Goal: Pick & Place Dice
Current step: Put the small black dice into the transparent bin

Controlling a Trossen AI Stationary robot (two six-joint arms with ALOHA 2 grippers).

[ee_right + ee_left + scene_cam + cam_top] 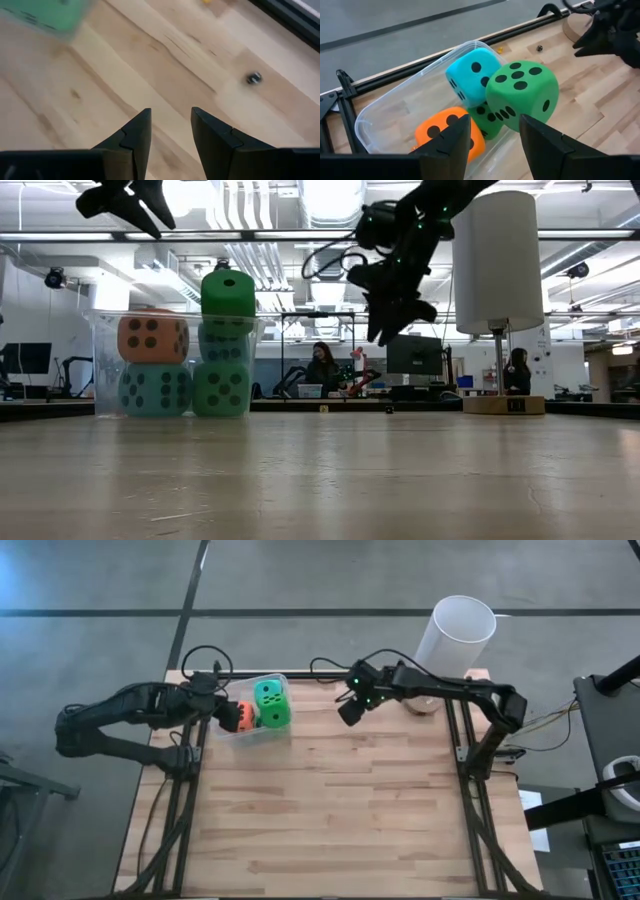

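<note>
A clear plastic tub (252, 732) at the table's far left holds the dice. A green die (522, 92) lies on top, leaning on a teal die (470, 75). An orange die (447, 130) and another green die (487, 120) sit beside and under them. In the low view the orange die (153, 337) rests on a teal one (155, 388). My left gripper (495, 135) hovers open above the tub's left end (226, 714). My right gripper (349, 712) hangs open over bare wood right of the tub, nothing between its fingers (171, 125).
A tall white cylinder (455, 632) stands on a wooden base (503, 404) at the far right. A small dark metal bit (254, 77) and a tiny yellow piece (500, 49) lie on the wood near the far edge. The near half of the table (340, 830) is bare wood.
</note>
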